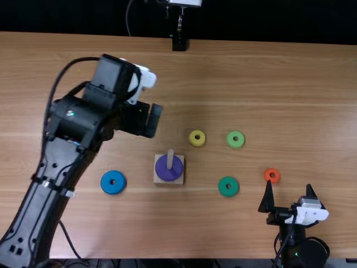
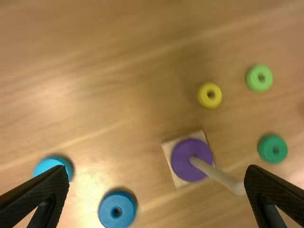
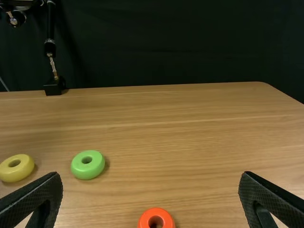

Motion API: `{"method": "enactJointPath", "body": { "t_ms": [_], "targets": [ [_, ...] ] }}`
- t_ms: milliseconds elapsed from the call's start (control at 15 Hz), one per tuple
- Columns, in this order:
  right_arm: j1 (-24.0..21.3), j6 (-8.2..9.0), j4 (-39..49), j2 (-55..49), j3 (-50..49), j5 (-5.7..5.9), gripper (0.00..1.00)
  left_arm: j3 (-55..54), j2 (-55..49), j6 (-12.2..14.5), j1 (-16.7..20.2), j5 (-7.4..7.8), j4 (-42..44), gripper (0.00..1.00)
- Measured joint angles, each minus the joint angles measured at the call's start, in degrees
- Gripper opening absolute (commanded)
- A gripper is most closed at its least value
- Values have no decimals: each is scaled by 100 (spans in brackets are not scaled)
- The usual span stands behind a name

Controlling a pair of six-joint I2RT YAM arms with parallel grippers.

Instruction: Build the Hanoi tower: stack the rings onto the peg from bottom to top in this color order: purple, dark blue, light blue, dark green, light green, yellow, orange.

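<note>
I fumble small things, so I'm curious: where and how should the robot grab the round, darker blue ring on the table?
Pinch the darker blue ring by opposite sides of its outer rim, probably from straight above: it lies flat and by itself, hole up. That should leave the hole free for the thin pale peg.

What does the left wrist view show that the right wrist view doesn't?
Left wrist view's extras: the peg, its square base, and the purple ring, dark green ring, dark blue ring and light blue ring.

Right wrist view's extras: the dark backdrop and black stand.

Both: the yellow ring, light green ring and table. Maybe the orange ring too: a reddish smudge touches the left wrist view's edge.
</note>
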Motion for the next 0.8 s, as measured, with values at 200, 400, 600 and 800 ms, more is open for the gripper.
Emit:
{"method": "enactJointPath", "body": {
  "t_ms": [200,400,600,800],
  "targets": [
    [0,-2,0,2,0,0,100,-1102,-815,4,293,0,907,100],
    [-2,0,0,2,0,0,100,-2306,-1252,4,608,17,1576,100],
    [0,-2,0,2,0,0,100,-3163,-1543,7,807,-28,1722,100],
    [0,2,-2,2,0,0,100,-3864,-1803,4,879,-87,1749,100]
  ]
}}
